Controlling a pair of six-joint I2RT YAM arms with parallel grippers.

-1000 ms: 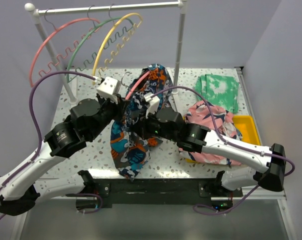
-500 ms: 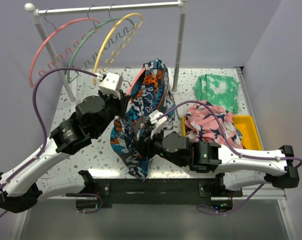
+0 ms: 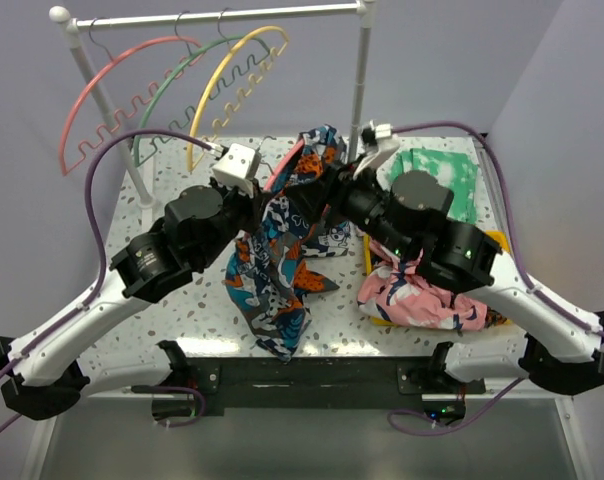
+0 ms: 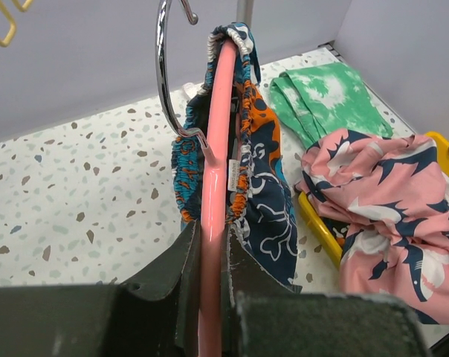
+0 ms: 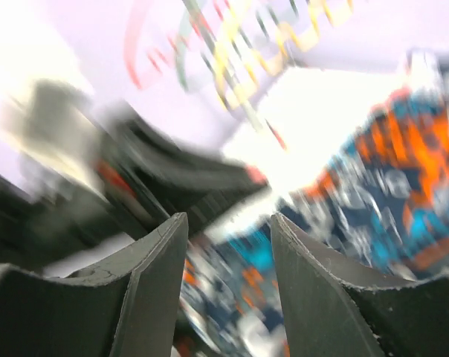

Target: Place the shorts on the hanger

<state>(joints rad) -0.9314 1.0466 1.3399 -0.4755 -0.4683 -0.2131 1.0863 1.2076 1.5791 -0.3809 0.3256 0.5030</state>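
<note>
Coral-pink plastic sat pinched between the left fingers (image 4: 176, 286), which were closed tight on the arched bar of the hanger (image 4: 217, 141). The bar ran up and away from them, and its thin metal hook (image 4: 163, 74) curled free in the air, hooked on nothing. The shorts (image 4: 258, 175) were draped over that bar, with their gathered waistband looped over the far end beyond the hook. In the top view the cloth hung from the hanger in a long fold down toward the near edge of the speckled counter (image 3: 172, 330). Whether its lower end touched the counter could not be told.

The right fingers (image 5: 154, 286) stood wide apart with nothing between them. That view was badly blurred, showing only the blue and orange print beyond the gap. From above, the right arm reached across toward the upper right edge of the shorts, but contact could not be judged.

Under that arm a pink floral garment (image 3: 422, 295) lay heaped over a yellow tray (image 4: 320, 223). A green tie-dye cloth (image 4: 328, 97) lay flat behind it. At the back, a white rack (image 3: 360, 80) carried a pink hanger (image 3: 97, 85), a green hanger (image 3: 167, 80) and a yellow hanger (image 3: 217, 75) on its rail.
</note>
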